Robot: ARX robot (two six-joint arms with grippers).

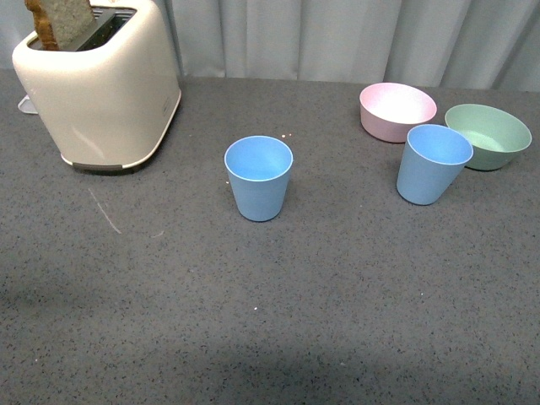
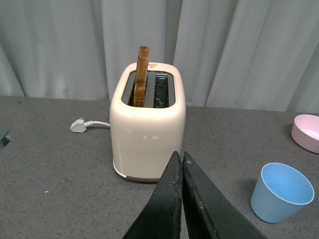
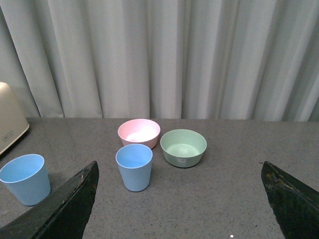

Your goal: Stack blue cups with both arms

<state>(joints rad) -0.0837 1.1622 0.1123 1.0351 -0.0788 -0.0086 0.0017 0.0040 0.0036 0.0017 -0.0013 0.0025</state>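
Note:
Two light blue cups stand upright and apart on the grey table. One blue cup (image 1: pixel 259 177) is near the middle; it also shows in the left wrist view (image 2: pixel 281 192) and the right wrist view (image 3: pixel 25 178). The other blue cup (image 1: pixel 433 164) stands to the right, just in front of the bowls (image 3: pixel 134 166). Neither arm appears in the front view. My left gripper (image 2: pixel 179 158) is shut with nothing in it, pointing at the toaster, with the middle cup off to its side. My right gripper (image 3: pixel 179 169) is wide open and empty, well short of the right cup.
A cream toaster (image 1: pixel 99 83) with a slice of bread (image 2: pixel 142 77) stands at the back left, its white plug (image 2: pixel 79 125) lying beside it. A pink bowl (image 1: pixel 396 110) and a green bowl (image 1: pixel 488 135) sit at the back right. Grey curtains (image 3: pixel 159 55) hang behind the table.

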